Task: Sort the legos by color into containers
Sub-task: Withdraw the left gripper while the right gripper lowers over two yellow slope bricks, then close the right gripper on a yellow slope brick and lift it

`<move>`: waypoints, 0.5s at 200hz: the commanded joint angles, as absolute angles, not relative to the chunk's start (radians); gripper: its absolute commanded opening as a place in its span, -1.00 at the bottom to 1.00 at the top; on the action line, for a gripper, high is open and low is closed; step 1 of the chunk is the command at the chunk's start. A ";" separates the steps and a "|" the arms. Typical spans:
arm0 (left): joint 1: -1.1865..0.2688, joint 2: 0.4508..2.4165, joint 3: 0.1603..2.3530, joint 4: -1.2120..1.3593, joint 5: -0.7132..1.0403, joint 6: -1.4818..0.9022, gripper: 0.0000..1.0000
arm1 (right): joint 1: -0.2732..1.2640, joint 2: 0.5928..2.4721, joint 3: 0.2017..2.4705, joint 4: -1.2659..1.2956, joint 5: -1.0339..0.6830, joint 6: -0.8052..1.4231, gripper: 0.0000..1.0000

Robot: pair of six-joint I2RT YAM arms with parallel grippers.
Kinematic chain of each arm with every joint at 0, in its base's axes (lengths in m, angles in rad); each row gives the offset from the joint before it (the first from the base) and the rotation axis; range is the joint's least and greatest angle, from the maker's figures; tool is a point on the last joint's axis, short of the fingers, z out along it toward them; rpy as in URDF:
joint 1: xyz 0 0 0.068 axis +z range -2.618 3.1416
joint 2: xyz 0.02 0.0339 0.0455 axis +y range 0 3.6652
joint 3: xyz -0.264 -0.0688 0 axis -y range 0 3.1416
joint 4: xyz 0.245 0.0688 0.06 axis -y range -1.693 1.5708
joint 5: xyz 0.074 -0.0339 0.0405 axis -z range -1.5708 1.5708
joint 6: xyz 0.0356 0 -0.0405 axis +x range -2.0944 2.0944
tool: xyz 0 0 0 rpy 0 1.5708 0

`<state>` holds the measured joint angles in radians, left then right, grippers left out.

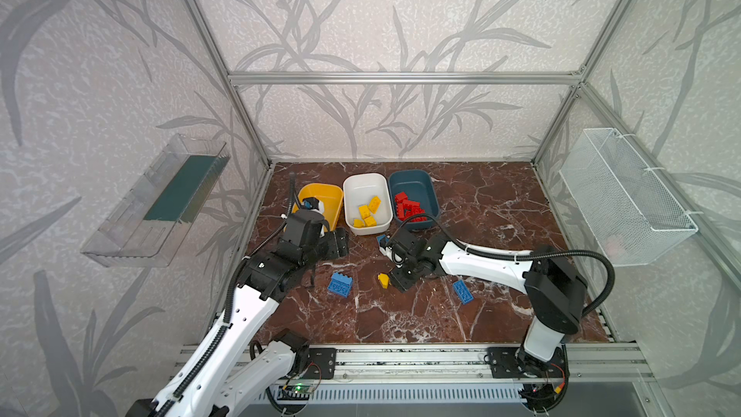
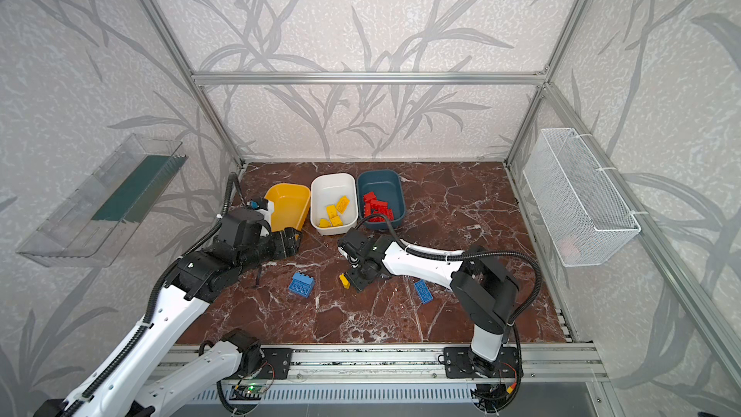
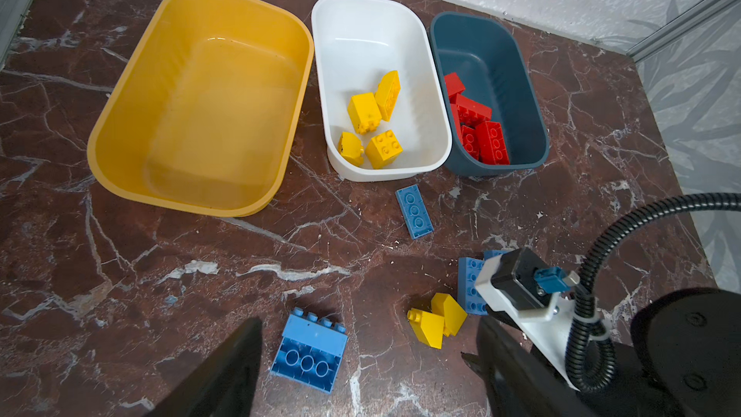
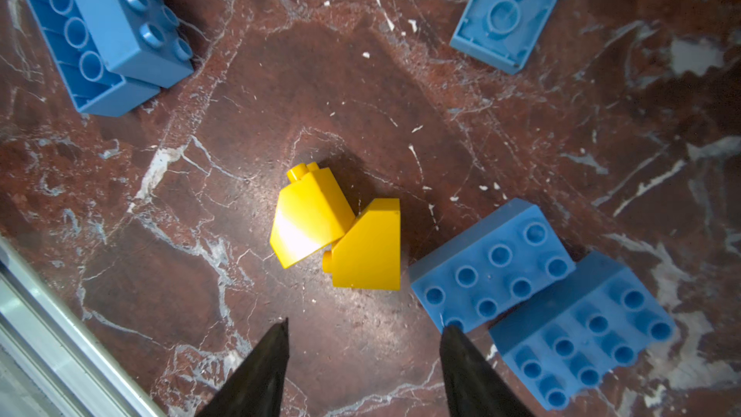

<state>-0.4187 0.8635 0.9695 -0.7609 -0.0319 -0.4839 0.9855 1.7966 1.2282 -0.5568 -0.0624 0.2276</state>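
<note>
Seeing tabletop [image 3: 120, 274]: polished marble-look, glossy, red-brown w/ white veins. Yellow tub [image 3: 192, 106], white tub [image 3: 361, 26]: smooth shiny plastic. Teal tub [image 3: 481, 54]: plastic too, duller sheen. Yellow wedges [image 4: 308, 222]: slick, catching glare. Blue bricks [image 4: 493, 266]: plastic, scuffed, dusty-looking. Frame bar [image 1: 401, 78]: brushed alu. Basket [image 1: 625, 194]: white wire mesh. Wall tray [image 1: 132, 214]: clear plastic. Conduit [image 3: 705, 200]: black corrugated plastic.

Yellow plastic tub [image 3: 120, 122]; white tub [image 3: 361, 34], yellow studded bricks [image 3: 364, 112] contained; teal tub [image 3: 481, 58], red bricks [image 3: 492, 142] contained. Blue bricks [image 3: 308, 351], yellow wedges [image 4: 310, 220] scattered loose.
</note>
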 commanded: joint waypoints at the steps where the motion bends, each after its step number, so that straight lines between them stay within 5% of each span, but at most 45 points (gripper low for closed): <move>1: -0.416 0.847 0.947 -0.733 -0.019 -0.459 0.68 | 0.996 1.838 1.281 -0.630 -0.071 0.202 0.24; 100: -0.417 0.836 0.942 -0.734 0.008 -0.443 0.68 | 0.996 2.013 1.454 -0.742 -0.051 0.189 0.23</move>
<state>-0.4187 0.8539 0.9520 -0.7471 -0.0036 -0.4629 0.9913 1.9682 1.4174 -0.6682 -0.0601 0.2066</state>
